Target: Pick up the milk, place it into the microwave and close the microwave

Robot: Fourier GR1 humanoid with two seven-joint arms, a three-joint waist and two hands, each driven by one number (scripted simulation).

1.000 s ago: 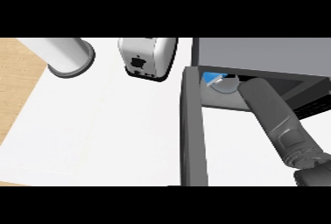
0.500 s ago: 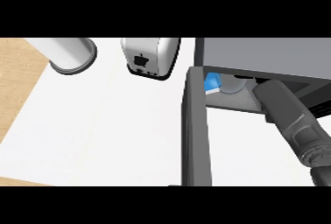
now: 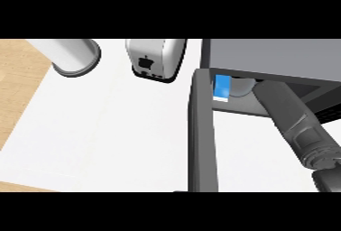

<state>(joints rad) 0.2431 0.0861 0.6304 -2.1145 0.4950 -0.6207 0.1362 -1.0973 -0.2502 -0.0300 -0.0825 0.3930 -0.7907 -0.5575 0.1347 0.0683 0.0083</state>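
One milk carton (image 3: 222, 88) inside one open microwave (image 3: 279, 54), just left of right forearm (image 3: 293, 122); right hand hidden, grip cannot tell.

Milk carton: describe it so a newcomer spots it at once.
Find the grey microwave at the view's upper right, its door hanging open. Just inside the opening, next to the door and left of the right forearm, sits the milk. It is the only blue-and-white thing among grey neighbours.
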